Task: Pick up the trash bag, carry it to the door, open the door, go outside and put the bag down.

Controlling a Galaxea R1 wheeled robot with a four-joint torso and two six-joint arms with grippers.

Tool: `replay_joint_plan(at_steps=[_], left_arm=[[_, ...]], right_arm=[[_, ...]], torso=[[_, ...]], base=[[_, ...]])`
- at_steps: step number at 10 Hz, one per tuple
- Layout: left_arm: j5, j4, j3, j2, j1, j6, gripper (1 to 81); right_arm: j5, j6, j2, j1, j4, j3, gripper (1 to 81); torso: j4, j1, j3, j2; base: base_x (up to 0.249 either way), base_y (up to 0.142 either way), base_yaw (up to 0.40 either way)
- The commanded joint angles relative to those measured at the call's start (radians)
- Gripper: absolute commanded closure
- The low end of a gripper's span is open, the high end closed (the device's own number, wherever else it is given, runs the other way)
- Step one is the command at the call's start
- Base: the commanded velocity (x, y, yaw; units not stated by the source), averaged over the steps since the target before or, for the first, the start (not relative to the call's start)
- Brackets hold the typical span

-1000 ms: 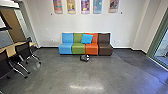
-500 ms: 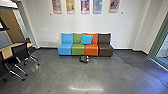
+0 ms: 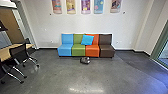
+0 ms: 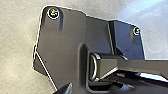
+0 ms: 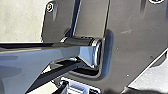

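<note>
"Are you gripping anything?"

"I am not managing to tell, for my left gripper or my right gripper, whether it is clenched or released."

"Where is the thing you are seeking?"

"What is looking like the trash bag (image 3: 85, 60), a small dark bundle, is lying on the floor (image 3: 82, 77) ahead of my grippers, well apart from them."

"What is standing beyond it?"

"Farther ahead of my grippers, a row of seats (image 3: 91, 51) in blue, green, orange and brown is standing near the wall (image 3: 86, 23). A blue cushion (image 3: 87, 40) is leaning on the green and orange backs."

"And to either side?"

"Ahead and left of my grippers, a table (image 3: 15, 47) and black chairs (image 3: 18, 53) are standing, with a brown door (image 3: 11, 27) beyond. Ahead and right, a green frame (image 3: 160, 42) is edging some glass (image 3: 164, 53)."
</note>
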Motion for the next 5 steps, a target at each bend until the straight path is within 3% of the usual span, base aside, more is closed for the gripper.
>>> replay_joint_plan(at_steps=[1,5], left_arm=[[0.047,0.006,0.007,-0.009,-0.031,-0.002,1.0],[0.045,0.003,0.007,-0.012,-0.031,-0.002,1.0]], right_arm=[[-0.061,-0.005,-0.008,0.034,0.002,0.010,1.0],[-0.063,-0.005,-0.003,0.040,0.001,0.016,1.0]], torso=[[0.000,0.000,0.000,0.000],[0.000,0.000,0.000,0.000]], base=[[0.158,0.077,0.000],[0.158,0.077,0.000]])
